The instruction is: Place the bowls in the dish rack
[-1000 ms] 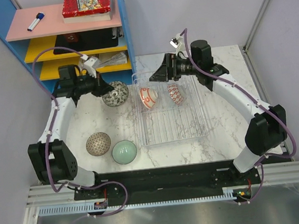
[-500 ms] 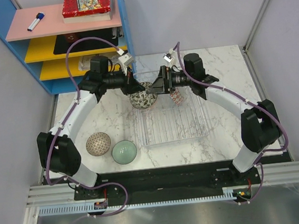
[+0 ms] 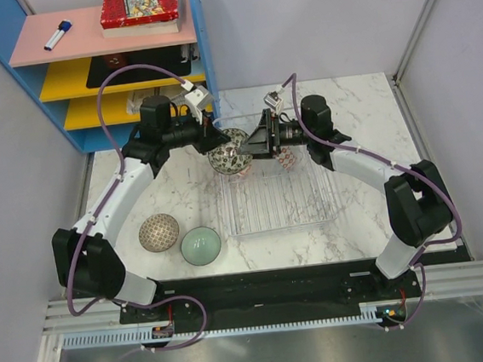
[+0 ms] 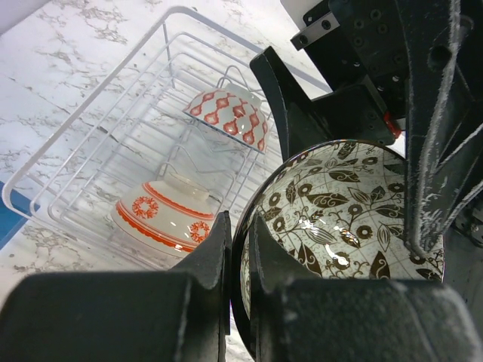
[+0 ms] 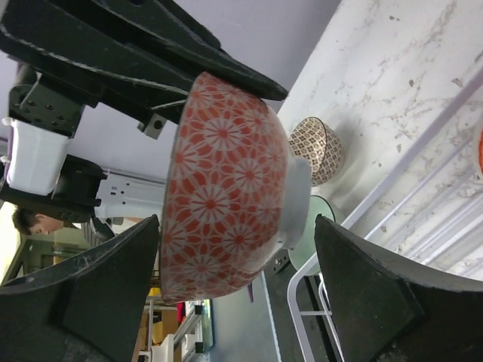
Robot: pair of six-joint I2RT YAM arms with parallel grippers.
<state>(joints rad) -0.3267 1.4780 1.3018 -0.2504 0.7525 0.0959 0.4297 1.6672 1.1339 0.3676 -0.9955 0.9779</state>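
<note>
At the middle of the marble table point(image 3: 175, 200) lies the dish rack point(image 3: 280, 203), its long sides running from 6 to 12 o'clock. Both arms meet above the rack's 11 o'clock corner, the left reaching in from 9 o'clock and the right from 3 o'clock.

The left gripper point(image 4: 240, 241) is pinched almost fully closed on the rim of the orange-red floral bowl point(image 5: 226, 188), one finger inside the lip and one outside. It holds the bowl roughly level, mouth up, in the air over that corner. The bowl's inside, painted with dark leaves, faces the left wrist camera.

The right gripper point(image 5: 238, 219) has its jaws spread wide, one at the bowl's mouth and one at its foot, so the bowl sits between them. Whether the fingers actually press on it cannot be told.

Two bowls rest tilted in the rack's 12 o'clock end: a white bowl with orange-red bands point(image 4: 162, 213) and a red-and-white patterned bowl point(image 4: 230, 115), near each other.

On the table at 8 o'clock from the rack, well apart from it, the brown lattice bowl point(image 3: 158, 233) sits mouth up. The pale green bowl point(image 3: 201, 246), also mouth up, sits just beside it at its 4 o'clock.
</note>
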